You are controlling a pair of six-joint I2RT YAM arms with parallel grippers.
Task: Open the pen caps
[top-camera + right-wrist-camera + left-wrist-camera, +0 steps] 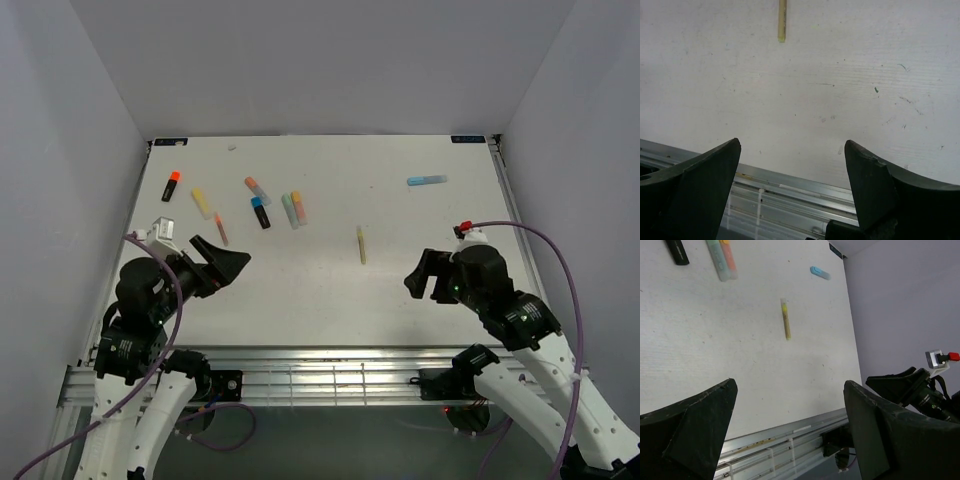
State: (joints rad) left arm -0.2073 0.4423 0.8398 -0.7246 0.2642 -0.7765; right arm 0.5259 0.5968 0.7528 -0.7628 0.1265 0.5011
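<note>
Jaws of left gripper (228,262): held wide apart, nothing is gripped between them; this is seen also in the left wrist view.
Jaws of right gripper (422,276): held apart as well, with only bare table (330,300) seen between the fingers in the right wrist view.
Place of pens: all are laid flat on the table, well apart from both grippers, and none is lifted.
Group of pens (260,212): gathered at the far left of the table, ahead of the left gripper and a little to its right.
Blue pen (426,181): laid alone at the far right, ahead of the right gripper.
Thin yellow pen (361,245): laid alone near the middle, between the two grippers and further from the bases than both.
Long axis of thin yellow pen: directed nearly straight away from the arm bases, only slightly tilted. In the right wrist view it is seen at the top edge, left of the middle of the jaw opening.
Nearer arm: the right one, as judged from the top view; the left gripper is placed clearly further from this pen.
Caps: the state is not readable at this size. No loose cap is seen, so they are judged to be still on.
Coming move, as judged: if this pen is chosen, a short forward reach with a small shift to the left is required from the right gripper, and the jaws are to be closed across the thin body.
</note>
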